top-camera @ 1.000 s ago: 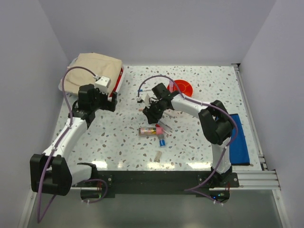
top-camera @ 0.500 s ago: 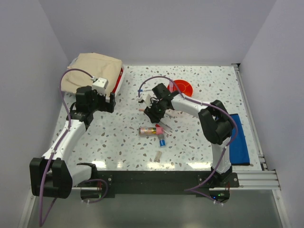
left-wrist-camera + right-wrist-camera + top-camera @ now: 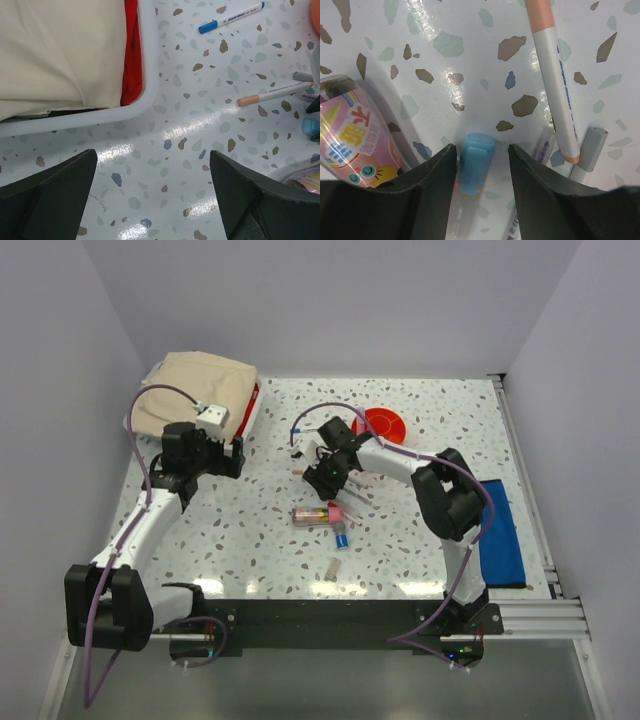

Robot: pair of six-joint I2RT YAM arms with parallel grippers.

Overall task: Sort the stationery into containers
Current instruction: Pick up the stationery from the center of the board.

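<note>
My right gripper [image 3: 481, 148] is low over the table and open, its fingers either side of a blue-capped white pen [image 3: 475, 162]. The left finger touches the pen; a gap shows on the right. A clear tube with colourful contents [image 3: 355, 135] lies just left, and a peach-tipped white pen [image 3: 555, 80] and a grey cap [image 3: 592, 145] lie right. The orange tub [image 3: 385, 425] stands behind my right gripper [image 3: 320, 475]. My left gripper [image 3: 152, 160] hangs wide open over bare table, holding nothing. A blue-tipped pen [image 3: 230, 17] lies farther off.
A white tray [image 3: 150, 75] with a beige cloth bundle [image 3: 195, 390] sits at the back left, close to my left gripper [image 3: 235, 455]. A blue mat [image 3: 500, 540] lies at the right edge. A short blue marker [image 3: 341, 538] and a small cap [image 3: 331, 570] lie nearer the front.
My right arm has shifted slightly, and its jaws have settled round the blue-capped pen. The left arm has edged back a little, still wide open.
</note>
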